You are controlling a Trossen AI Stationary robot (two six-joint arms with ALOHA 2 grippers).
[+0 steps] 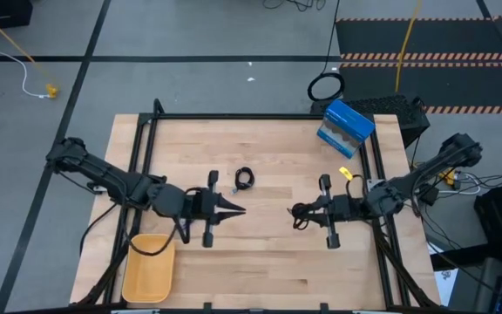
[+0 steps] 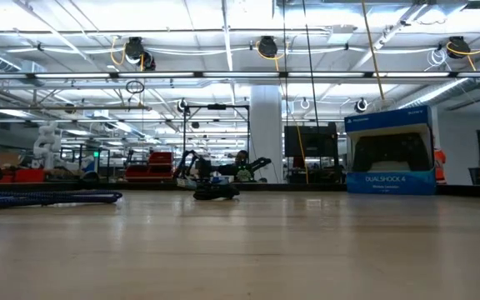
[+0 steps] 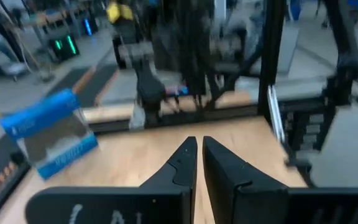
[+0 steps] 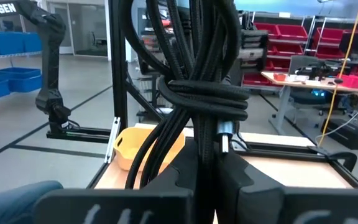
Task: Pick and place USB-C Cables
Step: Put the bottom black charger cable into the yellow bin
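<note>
My right gripper (image 1: pixel 308 212) is over the table's middle right and is shut on a loose black USB-C cable bundle (image 4: pixel 201 93), which fills the right wrist view. My left gripper (image 1: pixel 234 209) is shut on nothing and points toward the right gripper from the table's middle left. A tight black cable coil (image 1: pixel 244 179) lies flat on the wood beyond both grippers, and also shows in the low view (image 2: pixel 215 192). Nothing rests in the yellow bin (image 1: pixel 138 279). A purple cable is in view. My right gripper pinches the black bundle between its two fingers at the gathered strands just below the wrapped band (image 4: pixel 197 146). The fingers come level from the table's right. The loops stick out past the fingertips (image 1: pixel 298 212), and a silver connector (image 4: pixel 223 142) lies beside them.
A blue DualShock 4 box (image 1: pixel 347 128) stands at the far right corner (image 2: pixel 390 150). The yellow bin sits at the near left corner. A large black ring-shaped loop (image 1: pixel 325 87) lies on the floor beyond the table. A black frame rail (image 1: pixel 260 115) borders the table.
</note>
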